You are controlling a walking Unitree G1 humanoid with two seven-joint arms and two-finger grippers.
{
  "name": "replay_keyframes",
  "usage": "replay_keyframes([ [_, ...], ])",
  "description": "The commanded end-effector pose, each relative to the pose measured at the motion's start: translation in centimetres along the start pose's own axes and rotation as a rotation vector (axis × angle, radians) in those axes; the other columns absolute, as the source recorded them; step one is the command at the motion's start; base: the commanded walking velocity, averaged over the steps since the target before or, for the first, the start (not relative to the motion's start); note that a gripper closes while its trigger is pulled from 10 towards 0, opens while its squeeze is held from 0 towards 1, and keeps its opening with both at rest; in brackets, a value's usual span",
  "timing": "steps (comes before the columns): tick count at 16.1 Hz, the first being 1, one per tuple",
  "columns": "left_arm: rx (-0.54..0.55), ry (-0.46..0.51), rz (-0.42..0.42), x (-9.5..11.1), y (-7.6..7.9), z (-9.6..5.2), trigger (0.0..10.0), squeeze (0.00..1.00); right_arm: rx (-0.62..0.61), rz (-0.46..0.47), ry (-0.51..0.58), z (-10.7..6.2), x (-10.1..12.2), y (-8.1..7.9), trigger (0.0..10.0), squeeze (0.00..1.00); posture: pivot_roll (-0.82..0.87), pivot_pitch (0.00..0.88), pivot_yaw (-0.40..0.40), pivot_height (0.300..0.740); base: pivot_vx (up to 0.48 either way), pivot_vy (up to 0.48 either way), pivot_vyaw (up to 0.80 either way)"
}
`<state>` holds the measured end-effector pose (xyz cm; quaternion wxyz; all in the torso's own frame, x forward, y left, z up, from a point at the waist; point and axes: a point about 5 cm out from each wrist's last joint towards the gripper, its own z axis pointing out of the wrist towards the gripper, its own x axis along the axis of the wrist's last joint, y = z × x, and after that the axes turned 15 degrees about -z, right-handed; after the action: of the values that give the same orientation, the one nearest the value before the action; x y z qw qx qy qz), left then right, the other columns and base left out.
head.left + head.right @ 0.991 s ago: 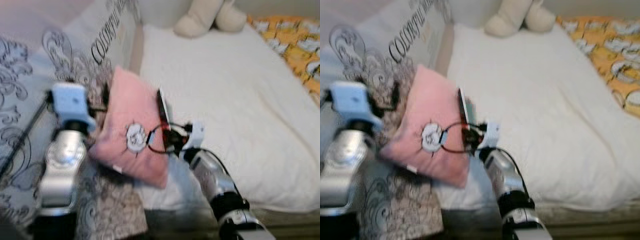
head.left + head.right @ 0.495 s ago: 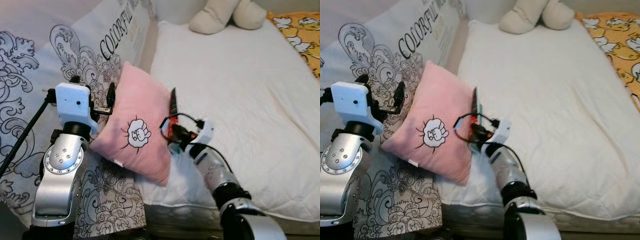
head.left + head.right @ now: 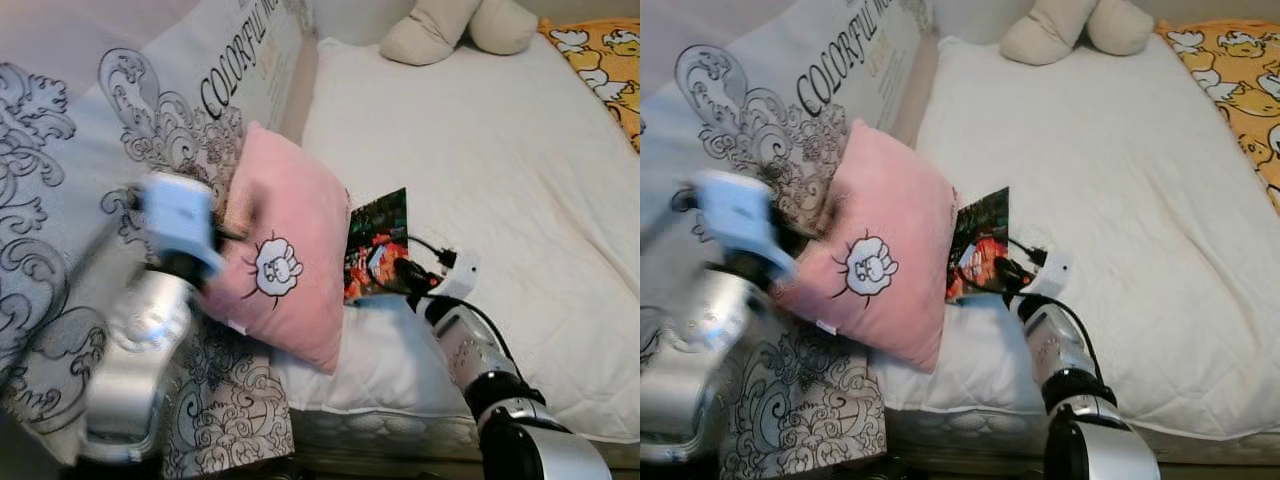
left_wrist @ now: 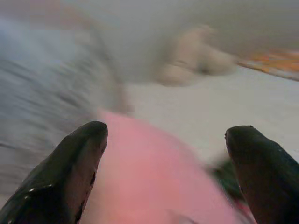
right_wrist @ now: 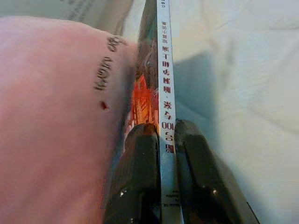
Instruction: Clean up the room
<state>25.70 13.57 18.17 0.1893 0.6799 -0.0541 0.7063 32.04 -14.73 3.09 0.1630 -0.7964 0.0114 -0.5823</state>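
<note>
The pillow [image 3: 278,262] leaned on the bed's [image 3: 500,160] left edge. The book [image 3: 376,243] stood just right of the pillow, touching it; a plush toy [image 3: 455,25] lay far behind.

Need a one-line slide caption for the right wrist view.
Right gripper clamps a thin book by its spine beside the pink pillow.

the two eye views look from the robot's head forward and down at the bed [image 3: 480,150], and both show the pink pillow [image 3: 880,260] and the book [image 3: 378,245]. the left wrist view looks along its fingers [image 4: 65,182] over the pillow, blurred. the right wrist view is very near the book's spine.
</note>
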Motion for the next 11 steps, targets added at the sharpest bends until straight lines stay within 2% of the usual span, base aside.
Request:
replay_keyframes([
  [1,-0.107,-0.086,-0.032,-0.9,1.2,-0.6,10.0,0.00,0.009,-0.076,-0.108,-0.5,-2.2,-0.5,0.0,0.00,0.13,0.068,0.131,0.740,0.000,0.000,0.00],
  [2,-0.156,-0.133,-0.031,-1.3,1.7,-1.0,10.0,0.00,-0.012,-0.126,-0.134,-0.7,-2.6,-0.1,0.0,0.00,0.13,0.067,0.129,0.740,0.000,0.000,0.00],
  [3,-0.221,-0.190,-0.032,-1.8,2.3,-1.7,10.0,0.00,-0.049,-0.213,-0.163,-1.1,-2.8,0.8,0.0,0.00,0.13,0.065,0.128,0.740,0.000,0.000,0.00],
  [6,-0.316,-0.314,-0.006,-2.7,2.6,-2.7,10.0,0.00,-0.086,-0.372,-0.187,-1.3,-2.5,1.8,0.0,0.00,0.14,0.058,0.123,0.740,0.000,0.000,0.00],
  [10,-0.335,-0.343,-0.004,-2.7,2.6,-3.0,10.0,0.00,-0.072,-0.501,-0.235,-1.1,-3.0,1.1,0.0,0.00,0.14,0.047,0.120,0.740,0.000,0.000,0.00],
  [11,-0.341,-0.346,0.001,-2.7,2.7,-3.0,10.0,0.00,-0.072,-0.505,-0.236,-0.9,-2.9,0.9,0.0,0.00,0.14,0.046,0.120,0.740,0.000,0.000,0.00],
])
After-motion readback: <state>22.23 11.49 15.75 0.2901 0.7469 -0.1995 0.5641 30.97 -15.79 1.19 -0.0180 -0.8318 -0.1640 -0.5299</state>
